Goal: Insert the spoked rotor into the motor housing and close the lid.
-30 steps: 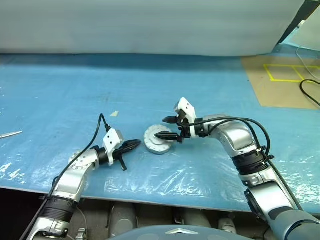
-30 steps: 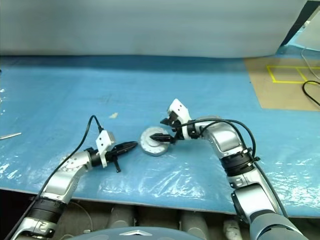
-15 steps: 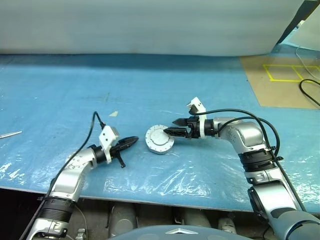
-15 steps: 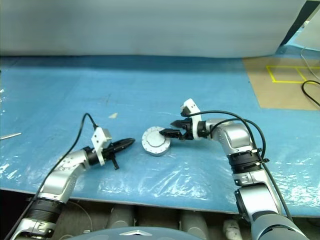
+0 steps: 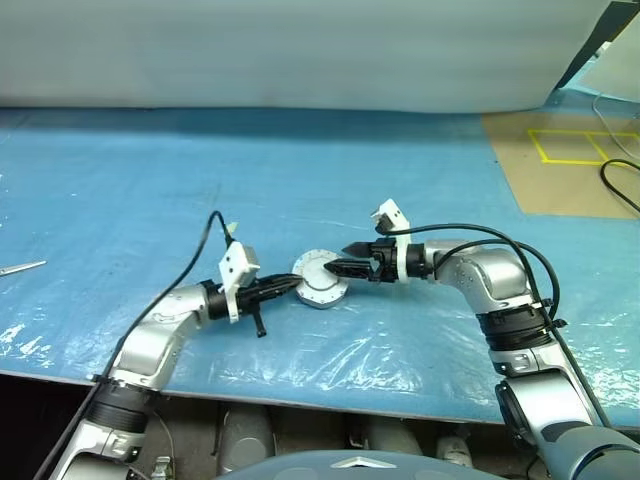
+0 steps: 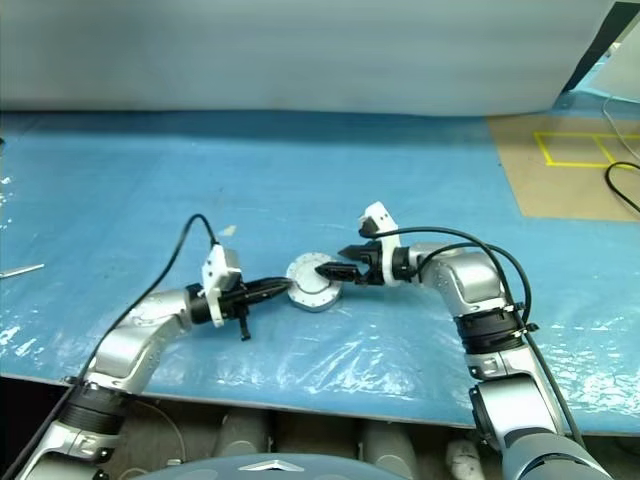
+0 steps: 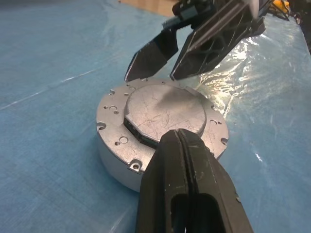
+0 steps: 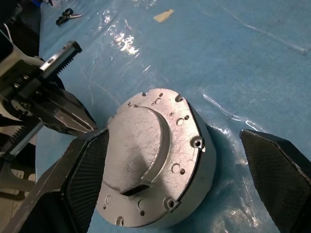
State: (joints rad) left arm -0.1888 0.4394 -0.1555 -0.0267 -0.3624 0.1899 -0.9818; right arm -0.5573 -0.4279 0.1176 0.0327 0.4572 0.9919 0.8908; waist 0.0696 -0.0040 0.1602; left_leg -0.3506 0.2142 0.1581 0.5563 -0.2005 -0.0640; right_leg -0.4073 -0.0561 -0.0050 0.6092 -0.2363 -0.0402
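On a blue plastic-covered table, the motor housing is sitting upright near the middle, with the lid lying plain grey face up on top of it, its raised centre disc scratched and ringed by small holes. The left gripper is reaching in from the left, its two black fingers clenched together on nothing, their tips resting at the housing's left edge, just over the lid's rim. The right gripper is coming in from the right, pointing left, its fingers spread wide apart and empty: the nearer one is lying over the lid's right part, the farther one is hovering just beyond the housing's far edge. In the right wrist view the housing is sitting between the two spread fingers, its left edge overlapped by the left one, and clear of the right one. A tan board with yellow tape lines is lying at the table's far right, with a black cable curling over it.
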